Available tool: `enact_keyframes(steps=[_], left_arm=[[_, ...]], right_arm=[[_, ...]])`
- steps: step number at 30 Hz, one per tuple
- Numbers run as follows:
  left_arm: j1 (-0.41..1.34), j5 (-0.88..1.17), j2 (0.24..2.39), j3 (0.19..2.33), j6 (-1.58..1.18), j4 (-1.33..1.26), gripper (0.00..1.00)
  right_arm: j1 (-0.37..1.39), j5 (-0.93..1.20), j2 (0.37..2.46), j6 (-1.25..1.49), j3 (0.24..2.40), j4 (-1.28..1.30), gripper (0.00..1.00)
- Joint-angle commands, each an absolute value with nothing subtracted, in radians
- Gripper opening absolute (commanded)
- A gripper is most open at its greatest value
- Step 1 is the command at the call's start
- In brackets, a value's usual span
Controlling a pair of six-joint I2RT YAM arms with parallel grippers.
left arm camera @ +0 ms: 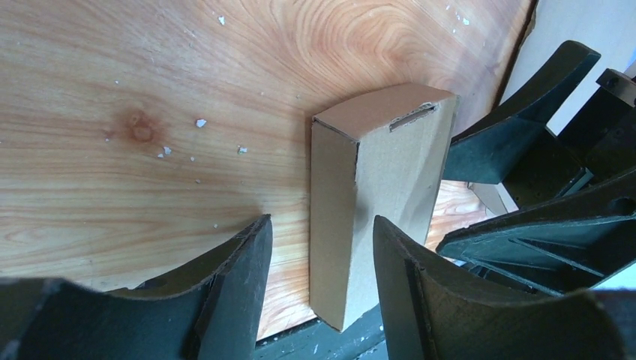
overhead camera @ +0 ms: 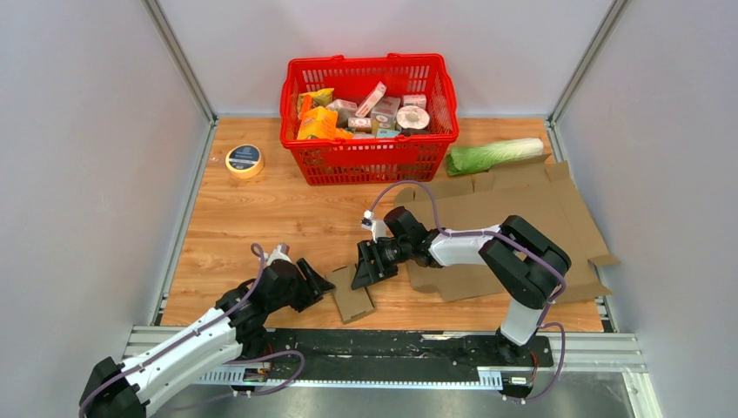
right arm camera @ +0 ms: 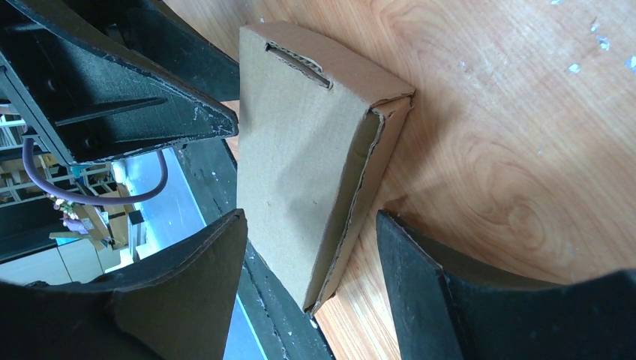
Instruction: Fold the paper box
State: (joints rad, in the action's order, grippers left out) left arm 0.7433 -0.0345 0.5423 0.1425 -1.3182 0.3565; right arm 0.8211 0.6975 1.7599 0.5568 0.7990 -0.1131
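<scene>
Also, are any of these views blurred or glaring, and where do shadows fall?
Top external view: sharp, evenly lit, no glare. Left wrist view: the small brown cardboard box is sharp, the upper right corner looks washed out. Right wrist view: the box throws a soft shadow onto the wooden tabletop.

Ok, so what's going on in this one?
Two robot arms are working on a small cardboard box at the near edge of the table. The left pincer and right pincer flank it, both open, neither gripping. The box looks mostly folded. A large flat cardboard sheet lies to the right.
</scene>
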Motion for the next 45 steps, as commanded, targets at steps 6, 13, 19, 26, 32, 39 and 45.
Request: enact_keyframes(steps=[6,13,19,26,32,39,45], left_arm=[[0.739,-0.06,0.607,0.115,-1.31,0.387,0.53],[0.739,-0.077,0.588,0.091,-1.305,0.472,0.3],[0.741,-0.066,0.508,0.032,-1.321,0.524,0.18],[0.739,-0.064,0.41,-0.021,-1.336,0.581,0.14],[0.741,-0.066,0.397,-0.026,-1.342,0.583,0.13],[0.741,-0.067,0.423,-0.018,-1.325,0.612,0.33],[0.739,-0.139,0.416,0.1,-1.246,0.715,0.48]], right_arm=[[0.818,0.703,1.743,0.545,0.825,-0.115,0.69],[0.818,0.722,1.756,0.549,0.834,-0.123,0.7],[0.818,0.741,1.778,0.587,0.827,-0.166,0.7],[0.844,0.761,1.818,0.713,0.799,-0.277,0.69],[0.868,0.749,1.851,0.837,0.764,-0.434,0.6],[0.87,0.67,1.784,0.816,0.755,-0.362,0.62],[0.868,0.655,1.761,0.744,0.764,-0.272,0.62]])
